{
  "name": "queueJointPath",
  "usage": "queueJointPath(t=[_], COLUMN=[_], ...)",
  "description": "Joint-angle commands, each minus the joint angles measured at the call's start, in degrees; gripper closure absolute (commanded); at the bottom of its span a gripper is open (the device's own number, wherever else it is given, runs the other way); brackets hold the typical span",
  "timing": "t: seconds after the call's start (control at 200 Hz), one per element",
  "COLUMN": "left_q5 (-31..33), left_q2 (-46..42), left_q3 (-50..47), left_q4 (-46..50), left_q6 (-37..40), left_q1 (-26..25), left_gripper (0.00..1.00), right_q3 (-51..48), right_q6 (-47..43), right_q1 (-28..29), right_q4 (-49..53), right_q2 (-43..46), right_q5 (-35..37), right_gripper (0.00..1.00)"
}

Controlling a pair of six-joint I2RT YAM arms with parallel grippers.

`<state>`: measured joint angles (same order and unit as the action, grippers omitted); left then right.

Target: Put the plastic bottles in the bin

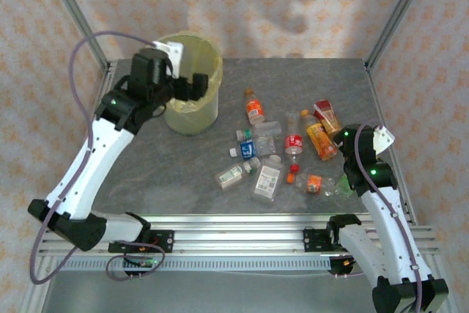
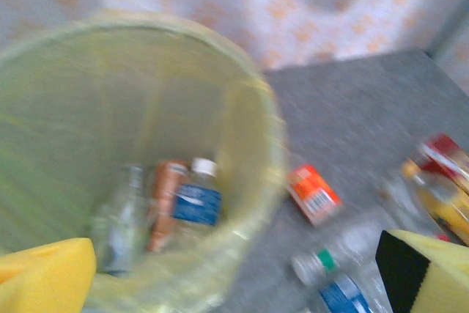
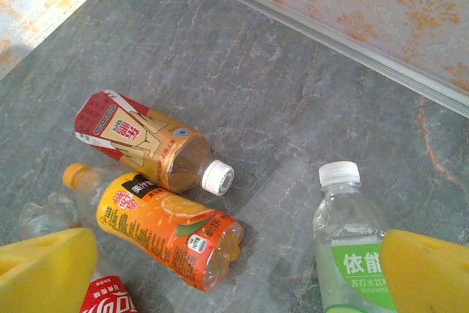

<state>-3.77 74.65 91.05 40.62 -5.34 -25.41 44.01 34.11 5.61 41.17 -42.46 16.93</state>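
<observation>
Bin [image 1: 192, 111]: upright, far-left on desk [image 1: 146, 174], yellow-green liner. Inside: blue-labelled bottle [image 2: 196, 203], white cap, plus two others. Remaining plastic bottles [image 1: 266, 181] lie scattered centre-right; orange juice bottle [image 3: 168, 232] beside brown tea bottle [image 3: 150, 148].

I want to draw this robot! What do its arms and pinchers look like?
The left arm and the right arm are white tubes with chunky black joints and tiny green lights. A thin purplish cable loops along each one. The fingers wear thick yellow foam pads, and one pad shows a black side.
</observation>
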Motion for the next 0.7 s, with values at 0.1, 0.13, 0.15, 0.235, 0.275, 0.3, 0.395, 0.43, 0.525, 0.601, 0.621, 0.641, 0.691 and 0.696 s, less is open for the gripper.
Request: queueJointPath(t=[0.1,0.13,0.15,0.235,0.275,0.3,0.395,0.43,0.525,0.601,0.621,0.641,0.691,0.696], left_q5=[-3.4,-4.0,-4.6,-6.9,-6.9,-6.7,-5.2,-4.5,-2.5,-2.5,-2.6,-2.6,-2.5,-2.5], left_q2=[-6.8,-7.3,-7.5,-7.0,-6.4,-6.0,-4.1,-3.3,-0.9,1.7,2.5,3.2,4.9,5.1], left_q3=[-12.9,-14.7,-15.7,-18.2,-18.9,-19.4,-21.3,-21.9,-23.3,-23.5,-23.5,-23.4,-23.2,-23.3], left_q4=[-8.9,-9.5,-9.7,-7.9,-6.2,-5.0,-1.6,-0.3,2.4,5.0,5.7,6.3,7.5,7.5], left_q6=[2.3,2.3,2.3,2.8,3.4,3.6,4.5,4.6,4.2,3.6,3.4,3.3,3.2,3.1], left_q1=[-7.9,-8.9,-9.4,-11.9,-13.2,-14.2,-18.0,-19.3,-22.4,-23.6,-23.9,-24.1,-24.6,-24.6], left_gripper=[0.00,0.00,0.00,0.00,0.00,0.00,0.00,0.00,0.00,0.00,0.00,0.00,0.00,0.00], right_q3=[1.4,1.4,1.3,1.3,1.3,1.4,1.6,1.6,1.8,2.1,2.1,2.2,2.4,2.4], right_q6=[0.9,0.9,0.9,0.9,0.8,0.8,1.0,1.0,1.0,1.0,0.9,0.9,0.9,0.9], right_q1=[0.3,0.3,0.4,0.4,0.4,0.3,0.4,0.4,0.4,0.3,0.3,0.4,0.4,0.4], right_q4=[1.5,1.6,1.6,1.7,1.6,1.6,1.6,1.8,1.9,2.2,2.3,2.4,2.6,2.6], right_q2=[0.4,0.4,0.4,0.4,0.3,0.3,0.1,0.1,0.0,0.0,0.0,0.0,0.0,0.0], right_q5=[1.2,1.3,1.4,1.2,1.0,0.9,0.3,0.2,-0.1,-0.1,-0.1,-0.1,-0.2,-0.2], right_gripper=[0.01,0.01,0.01,0.01,0.01,0.01,0.01,0.01,0.01,0.01,0.01,0.01,0.01,0.01])
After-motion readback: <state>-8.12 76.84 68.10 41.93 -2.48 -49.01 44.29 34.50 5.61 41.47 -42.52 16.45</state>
